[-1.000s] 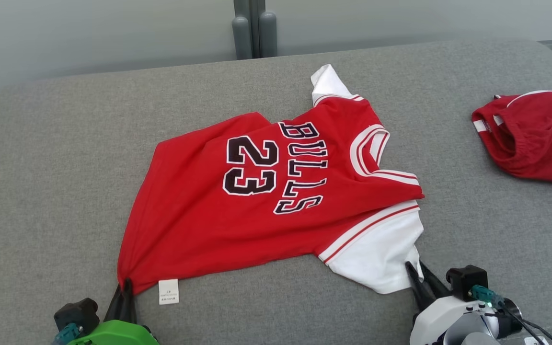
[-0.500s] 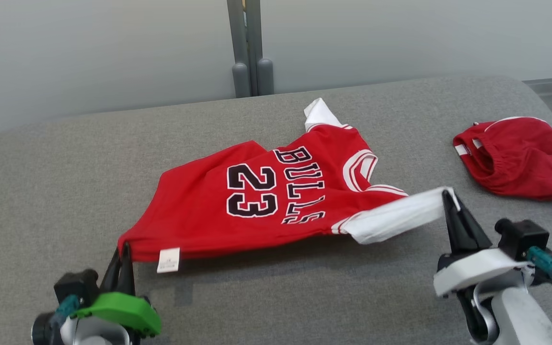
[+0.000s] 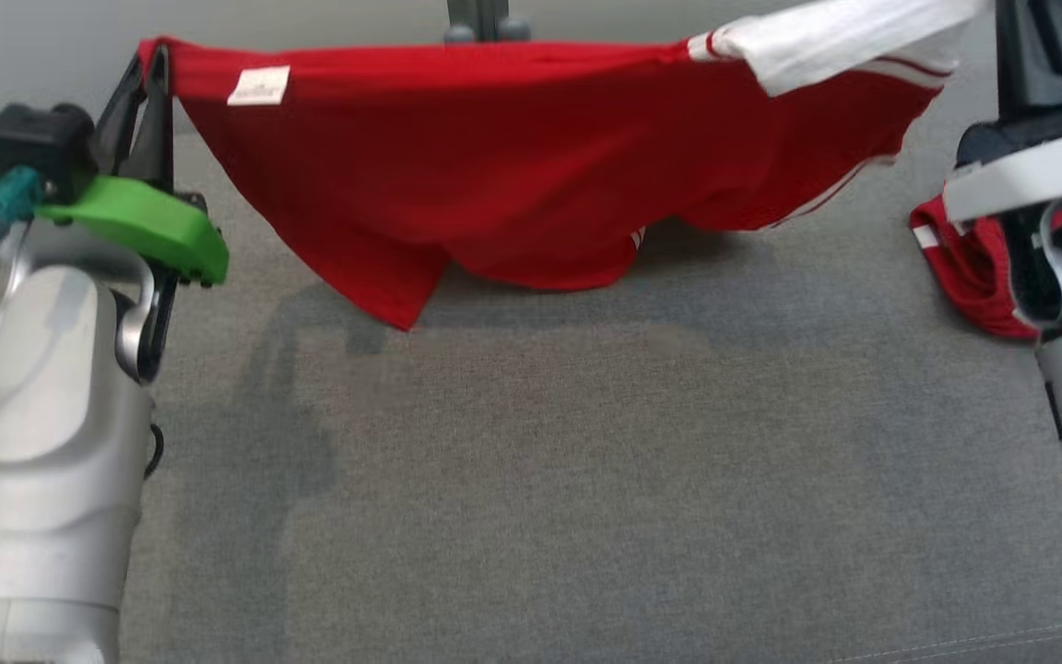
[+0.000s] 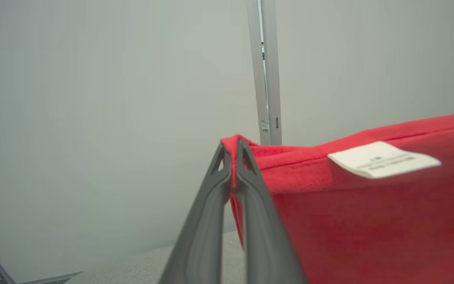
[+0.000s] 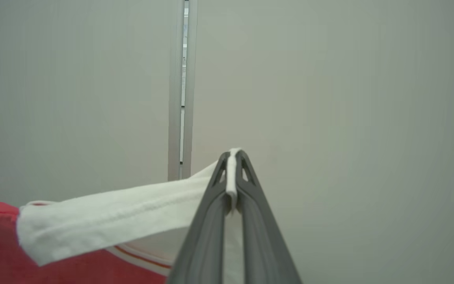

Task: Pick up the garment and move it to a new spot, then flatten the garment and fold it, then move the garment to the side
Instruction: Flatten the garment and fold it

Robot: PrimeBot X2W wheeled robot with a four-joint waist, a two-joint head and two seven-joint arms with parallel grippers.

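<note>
Between left end effector [image 4: 233, 146], pinching a hem corner, and right end effector [image 5: 233, 154], pinching a sleeve, the garment [image 3: 494, 184] sags; seemingly soft, light, best held there.

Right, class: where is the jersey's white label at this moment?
In the head view, the label sits upper left on the jersey, just right of the left gripper.

Garment [image 3: 531, 175]: hung between left gripper [image 3: 153, 60] and right gripper [image 5: 233, 154], above cushion [image 3: 531, 480].
Second garment [image 3: 969, 267]: on cushion, far right.
</note>
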